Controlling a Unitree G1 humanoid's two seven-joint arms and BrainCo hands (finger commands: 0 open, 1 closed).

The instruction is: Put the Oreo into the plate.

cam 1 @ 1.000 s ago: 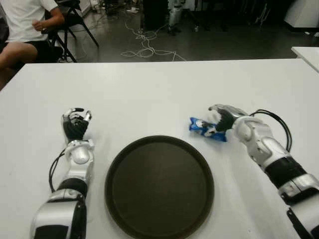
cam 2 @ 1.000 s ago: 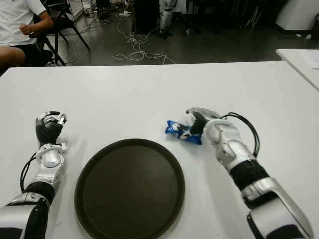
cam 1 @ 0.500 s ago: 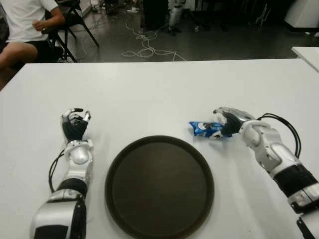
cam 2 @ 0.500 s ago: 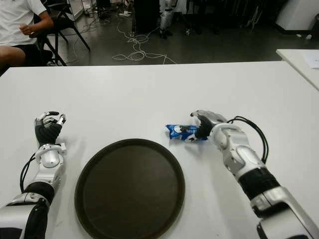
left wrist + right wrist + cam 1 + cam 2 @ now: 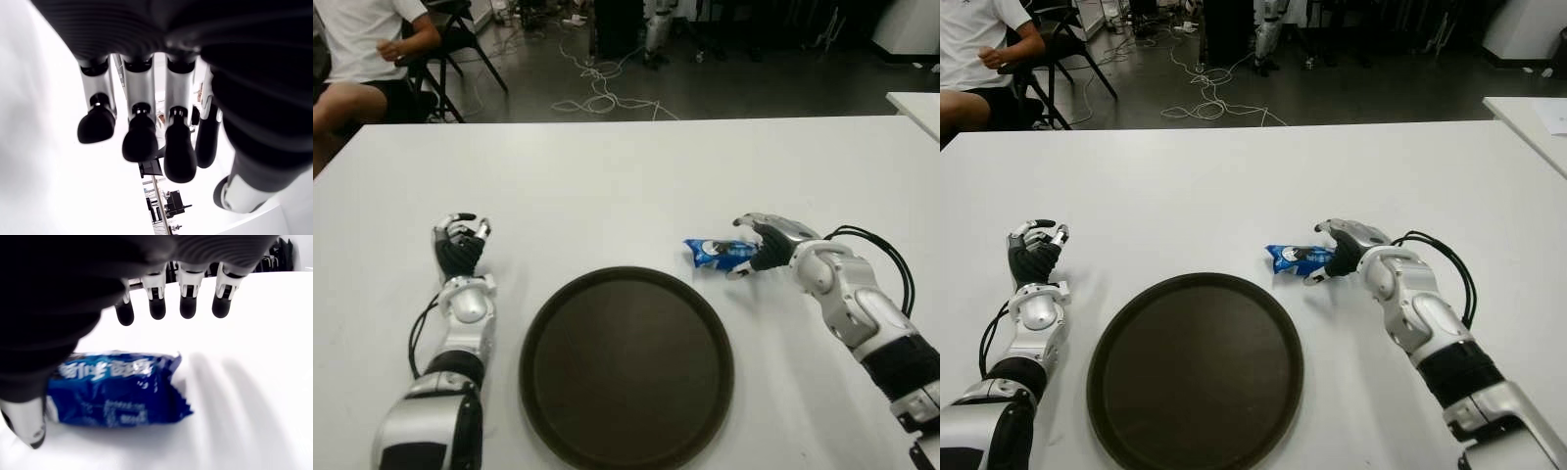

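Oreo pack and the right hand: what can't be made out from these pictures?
- Contact: the right hand is at the Oreo pack; in the right wrist view its fingers hang apart from the wrapper, but the palm hides the near end.
- Small wrapper print: blurred in the right wrist view, too small in the eye views.
- Plate: its near rim is cut off by the frame edge.
- Left hand: idle left of the plate.

Robotics lab or workshop: white tabletop (image 5: 626, 166); beyond the left robot hand (image 5: 460, 245), loose cables (image 5: 597, 88) across dark floor (image 5: 724, 88), folding chair (image 5: 455, 39), seated person (image 5: 362, 49).
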